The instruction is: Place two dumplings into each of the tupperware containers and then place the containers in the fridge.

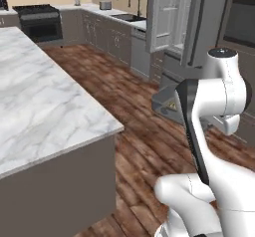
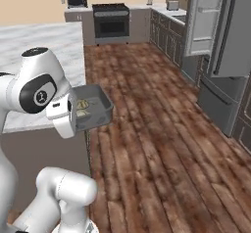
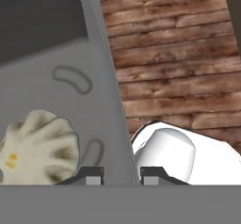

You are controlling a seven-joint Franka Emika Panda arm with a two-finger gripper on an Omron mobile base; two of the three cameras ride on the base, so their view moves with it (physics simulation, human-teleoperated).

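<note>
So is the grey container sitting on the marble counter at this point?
No: in the right base view the dark grey container hangs past the counter edge over the wooden floor, carried by the gripper.

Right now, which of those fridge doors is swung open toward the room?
The upper white-lined fridge door, showing its inner shelves, stands swung open. The grey panel beside it shows its plain outer face, and the lower drawer sits shut.
</note>
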